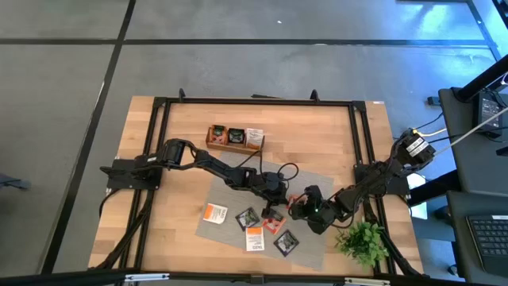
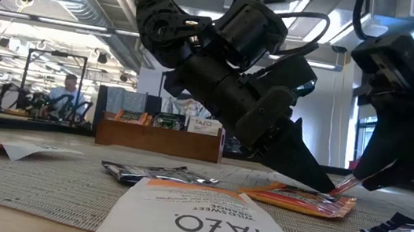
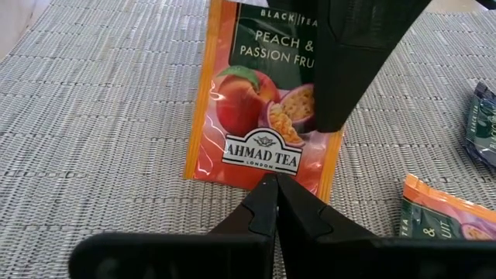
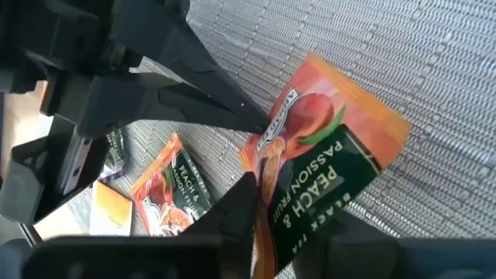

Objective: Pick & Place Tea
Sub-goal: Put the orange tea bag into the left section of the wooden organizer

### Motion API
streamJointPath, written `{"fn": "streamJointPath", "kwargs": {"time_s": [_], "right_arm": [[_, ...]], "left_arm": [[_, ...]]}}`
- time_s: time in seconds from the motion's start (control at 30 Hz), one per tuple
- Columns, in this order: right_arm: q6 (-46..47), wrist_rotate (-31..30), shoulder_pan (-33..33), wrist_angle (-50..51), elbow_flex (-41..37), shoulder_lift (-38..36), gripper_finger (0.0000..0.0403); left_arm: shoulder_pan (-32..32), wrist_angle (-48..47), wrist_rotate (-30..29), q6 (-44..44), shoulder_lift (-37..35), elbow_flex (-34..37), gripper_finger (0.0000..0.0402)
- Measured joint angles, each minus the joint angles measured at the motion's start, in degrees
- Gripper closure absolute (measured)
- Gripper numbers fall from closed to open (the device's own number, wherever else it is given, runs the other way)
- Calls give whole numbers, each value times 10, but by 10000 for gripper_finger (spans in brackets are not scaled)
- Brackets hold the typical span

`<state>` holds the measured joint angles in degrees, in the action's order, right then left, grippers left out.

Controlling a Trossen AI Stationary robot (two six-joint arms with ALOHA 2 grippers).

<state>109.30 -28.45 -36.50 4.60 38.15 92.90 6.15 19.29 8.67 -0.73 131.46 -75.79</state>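
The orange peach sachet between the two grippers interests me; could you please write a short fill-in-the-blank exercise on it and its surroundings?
1. The right gripper pinches the edge of the ____ peach tea sachet.
2. The left gripper, its fingers ____, presses its tip on that sachet.
3. The sachets lie on a grey woven ____ on the table.
4. The wooden tray holds ____ compartments of tea.

Missing words: orange; shut; mat; three

High view: overhead, facing straight down on the whole counter [image 1: 159,230], far off. Low view: at mat level, facing across into the room. Each wrist view looks closely past its own gripper, left gripper [image 3: 277,186] and right gripper [image 4: 260,190]. All four share the peach sachet [image 3: 256,116] between the two grippers.
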Motion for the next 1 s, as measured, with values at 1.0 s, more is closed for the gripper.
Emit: {"fn": "streamJointPath", "kwargs": {"time_s": [1.0], "right_arm": [[-438,32,32,403,243,-1,394]], "left_arm": [[-22,-344,36,-21,-261,7,367]]}}
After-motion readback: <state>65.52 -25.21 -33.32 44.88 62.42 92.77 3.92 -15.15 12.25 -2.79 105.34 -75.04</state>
